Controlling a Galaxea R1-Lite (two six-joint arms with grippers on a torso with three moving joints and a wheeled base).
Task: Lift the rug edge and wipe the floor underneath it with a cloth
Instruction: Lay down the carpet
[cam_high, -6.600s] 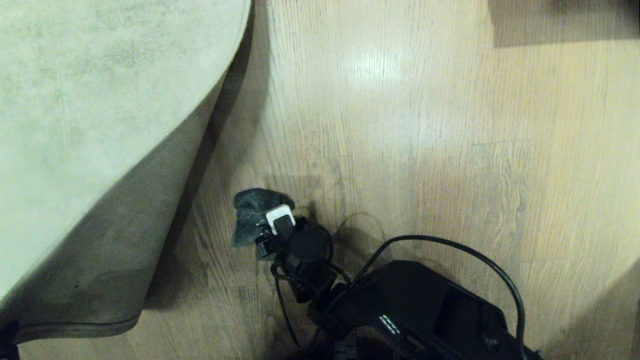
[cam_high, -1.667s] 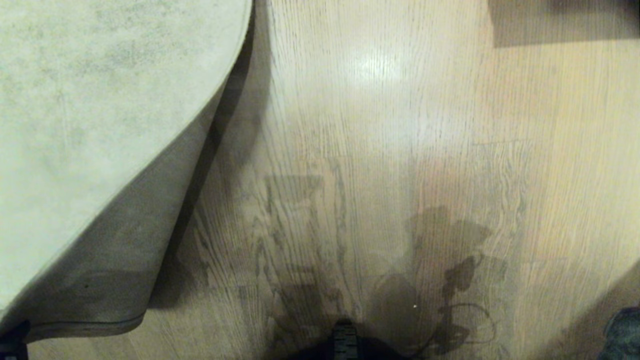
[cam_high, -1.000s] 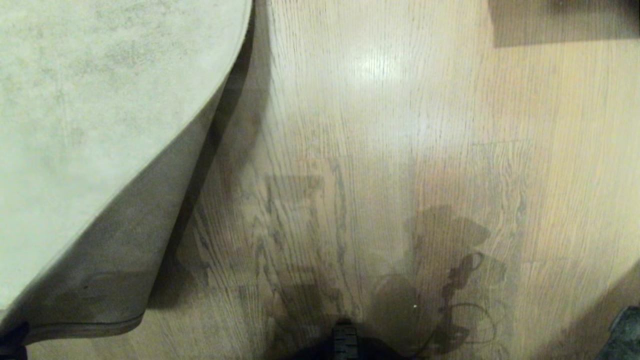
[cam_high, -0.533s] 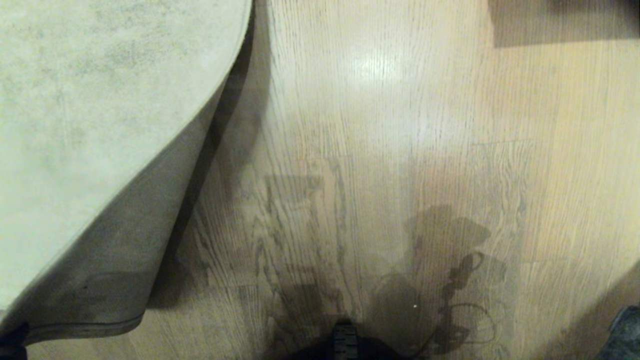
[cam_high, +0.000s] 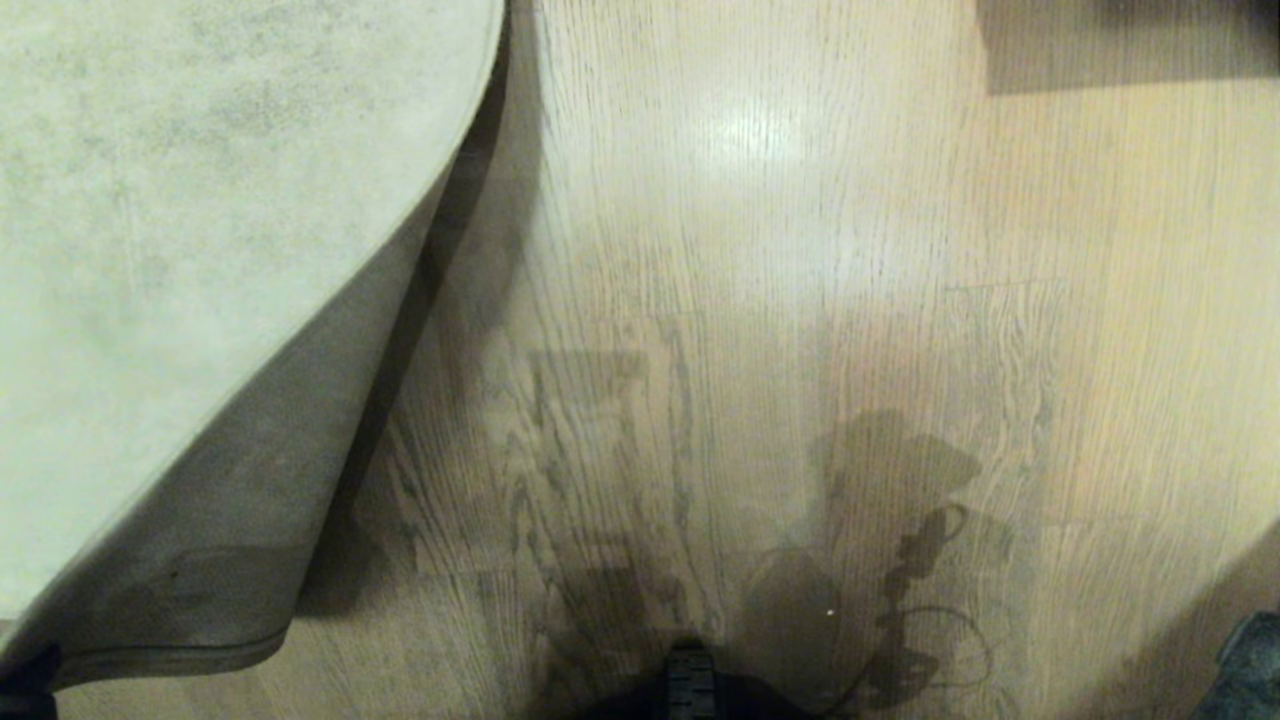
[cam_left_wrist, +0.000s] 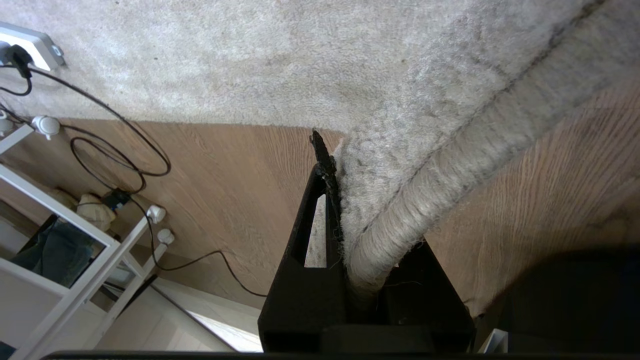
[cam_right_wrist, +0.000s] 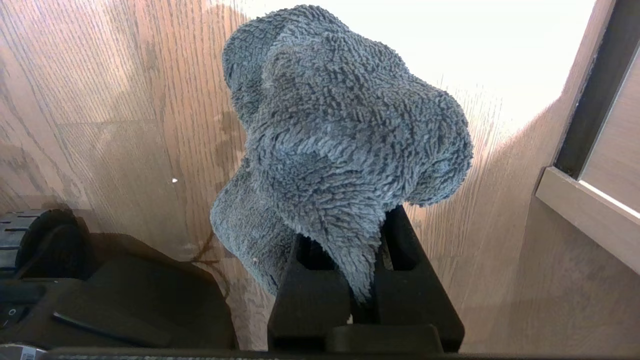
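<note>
The pale rug (cam_high: 200, 200) covers the left of the head view. The rug edge (cam_high: 170, 655) is raised off the floor (cam_high: 760, 300), showing its grey-brown backing (cam_high: 280, 480). My left gripper (cam_left_wrist: 357, 235) is shut on the rug edge (cam_left_wrist: 395, 215) at its bound border, and only a dark bit of that gripper (cam_high: 20, 685) shows at the bottom left corner. My right gripper (cam_right_wrist: 357, 260) is shut on the dark grey cloth (cam_right_wrist: 340, 130), held above the bare planks (cam_right_wrist: 125, 100). A scrap of the cloth (cam_high: 1250, 660) shows at the bottom right corner.
In the left wrist view a white power strip (cam_left_wrist: 30, 45) lies on the rug, with black cables (cam_left_wrist: 120, 145) and a white rack (cam_left_wrist: 65, 250) on the floor beyond. A wooden furniture base (cam_right_wrist: 590, 210) stands near the cloth. My black base (cam_right_wrist: 100, 295) is close behind.
Several seconds ago the right gripper held the cloth on the floor beside the raised rug; it has since drawn back out of the head view. Over the last second nothing has moved.
</note>
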